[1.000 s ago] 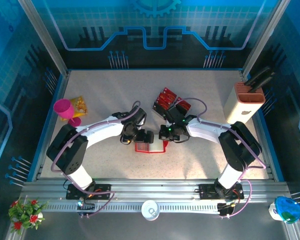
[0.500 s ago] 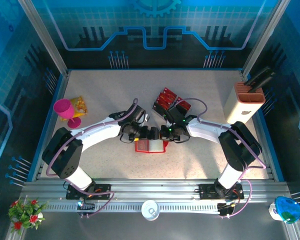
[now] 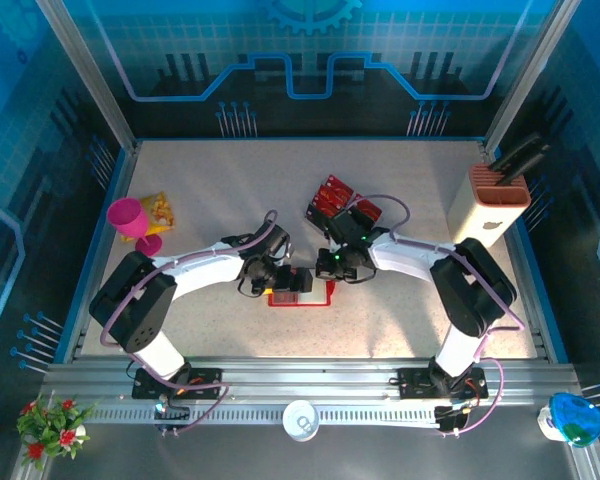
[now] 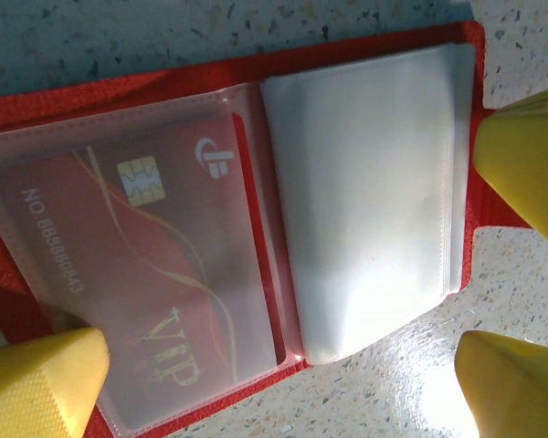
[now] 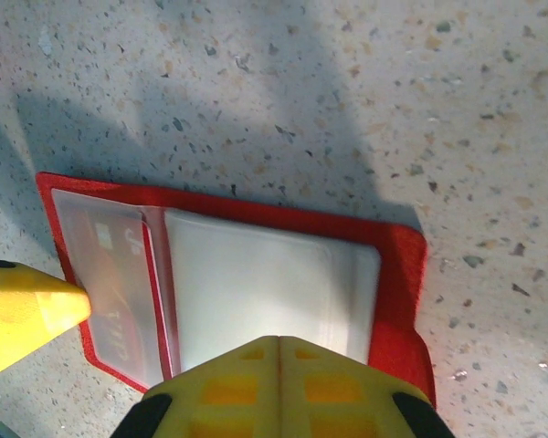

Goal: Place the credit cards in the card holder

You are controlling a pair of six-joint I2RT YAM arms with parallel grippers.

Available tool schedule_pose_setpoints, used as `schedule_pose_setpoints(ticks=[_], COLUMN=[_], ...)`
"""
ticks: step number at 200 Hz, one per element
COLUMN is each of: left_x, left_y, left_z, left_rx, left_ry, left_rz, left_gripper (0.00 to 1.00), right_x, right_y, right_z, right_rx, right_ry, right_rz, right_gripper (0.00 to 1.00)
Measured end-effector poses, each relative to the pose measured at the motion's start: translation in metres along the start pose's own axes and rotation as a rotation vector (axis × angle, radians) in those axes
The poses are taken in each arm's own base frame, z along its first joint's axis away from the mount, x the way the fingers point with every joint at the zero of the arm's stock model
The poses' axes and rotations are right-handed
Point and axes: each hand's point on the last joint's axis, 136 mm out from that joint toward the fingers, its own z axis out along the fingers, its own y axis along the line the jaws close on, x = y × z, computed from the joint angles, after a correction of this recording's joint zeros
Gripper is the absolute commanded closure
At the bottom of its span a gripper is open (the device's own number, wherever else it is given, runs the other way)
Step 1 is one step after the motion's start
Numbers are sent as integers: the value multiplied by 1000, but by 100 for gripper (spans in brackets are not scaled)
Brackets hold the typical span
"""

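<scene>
The red card holder [image 3: 315, 297] lies open on the table between both arms. In the left wrist view one red credit card [image 4: 137, 274] marked VIP sits inside its left clear sleeve; the right sleeves [image 4: 365, 192] look pale and bare. My left gripper [image 4: 279, 358] is open and straddles the holder's near edge, one fingertip [image 4: 46, 383] on the card's sleeve. My right gripper [image 5: 279, 351] is shut, its tip over the pale sleeves [image 5: 256, 283]. More red and black credit cards [image 3: 332, 196] lie in a clear tray behind the right gripper [image 3: 330, 270].
A beige slotted block [image 3: 497, 205] stands at the right edge. A pink cup [image 3: 130, 220] and a yellow packet [image 3: 160, 208] sit at the far left. The right gripper's yellow tip [image 4: 525, 164] shows beside the holder's right rim.
The left gripper swung right over the holder, then drew back a little to the left. The holder's raised right flap now lies flatter. The right gripper barely shifted.
</scene>
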Motion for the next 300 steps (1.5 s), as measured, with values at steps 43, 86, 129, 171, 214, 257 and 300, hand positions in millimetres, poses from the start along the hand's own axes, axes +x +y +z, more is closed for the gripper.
schedule_pose_setpoints(ticks=[43, 86, 129, 171, 214, 257, 300], left_x=[-2, -2, -3, -7, -9, -9, -9], left_y=[1, 2, 5, 13, 20, 23, 22], left_z=[2, 2, 3, 2, 2, 3, 2], left_rx=[-9, -18, -34, -70, -114, -124, -110], left_ry=[-6, -11, -17, -36, -54, -71, -103], left_rz=[11, 29, 28, 23, 42, 57, 72], left_gripper=[1, 1, 1, 1, 1, 1, 1], right_x=[2, 5, 4, 3, 2, 2, 0], right_y=[-6, -13, 4, 10, 15, 16, 14], right_z=[7, 13, 23, 27, 28, 30, 28], right_rx=[26, 51, 16, 6, -19, -46, -66], right_ry=[18, 34, 45, 53, 52, 42, 34], right_rz=[-6, -2, -30, -21, 3, 27, 43], right_gripper=[97, 98, 99, 99, 99, 98, 98])
